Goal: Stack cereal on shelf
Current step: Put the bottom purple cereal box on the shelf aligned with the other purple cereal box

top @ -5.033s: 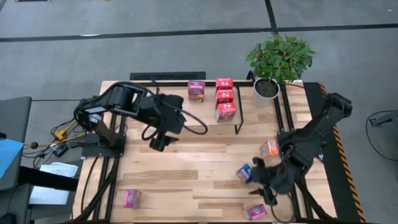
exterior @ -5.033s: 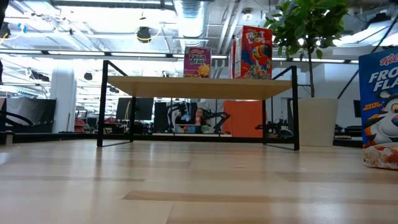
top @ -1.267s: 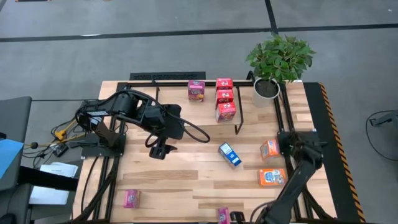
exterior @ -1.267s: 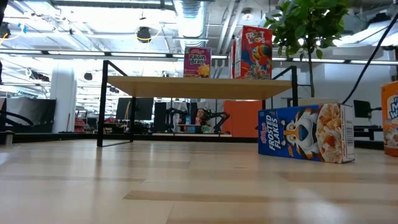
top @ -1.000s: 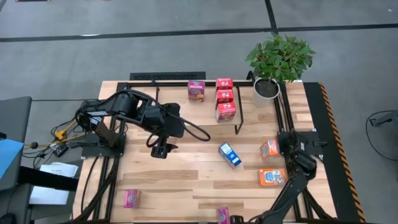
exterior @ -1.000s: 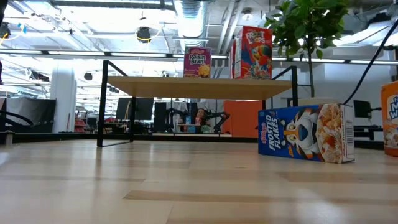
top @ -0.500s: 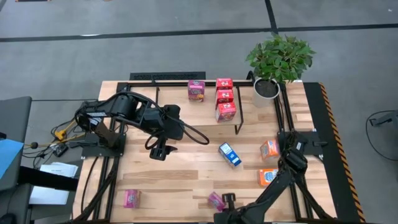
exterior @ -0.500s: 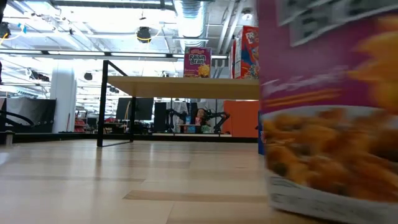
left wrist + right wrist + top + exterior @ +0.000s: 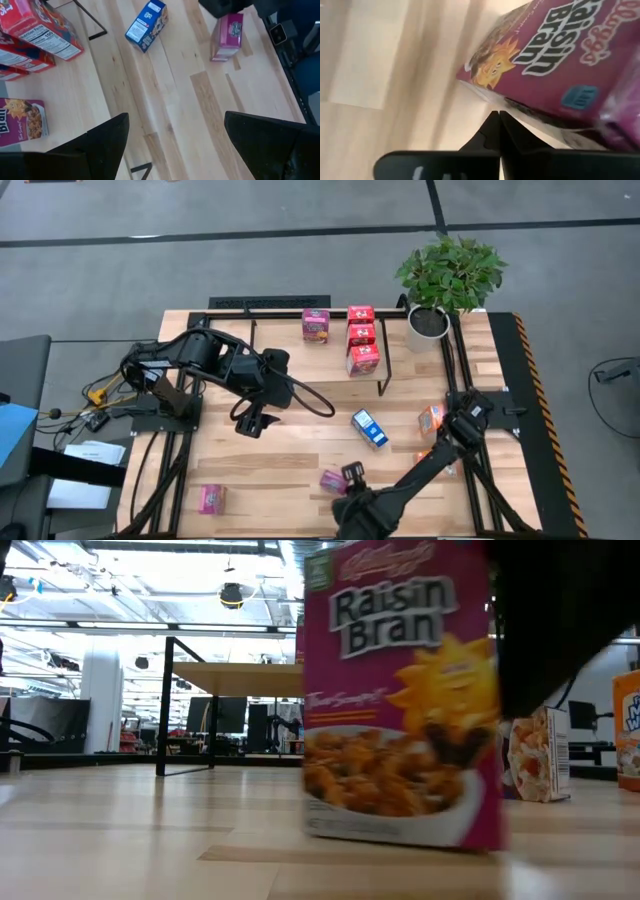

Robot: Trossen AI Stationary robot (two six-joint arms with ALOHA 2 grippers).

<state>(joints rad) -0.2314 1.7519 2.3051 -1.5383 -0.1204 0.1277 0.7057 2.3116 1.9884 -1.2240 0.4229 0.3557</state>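
A magenta cereal box (image 9: 330,480) stands upright on the table near the front edge, large in the low view (image 9: 400,710). My right gripper (image 9: 350,474) is shut and sits right beside it, on the side toward the table's right. My left gripper (image 9: 250,422) hangs open over the table's middle left, nothing between its fingers (image 9: 175,145). On the shelf (image 9: 250,304) at the far side stand one magenta box (image 9: 316,325) and three red boxes (image 9: 361,336). A blue box (image 9: 370,428) lies flat on the table. My right gripper has its shut fingers (image 9: 496,131) against the magenta box's narrow side (image 9: 510,103), the one facing the table's right. They come at it mostly from above, from the right and near side. The box stands upright with its bottom on the table.
A potted plant (image 9: 445,280) stands at the far right, beside the shelf. An orange box (image 9: 432,418) lies near the right arm's base, and another (image 9: 432,464) is half hidden under that arm. A further magenta box (image 9: 211,498) lies at the near left.
My right gripper, still shut, has swept from the table's near edge toward the far edge and the left. The magenta box has slid along the table ahead of it, staying upright.
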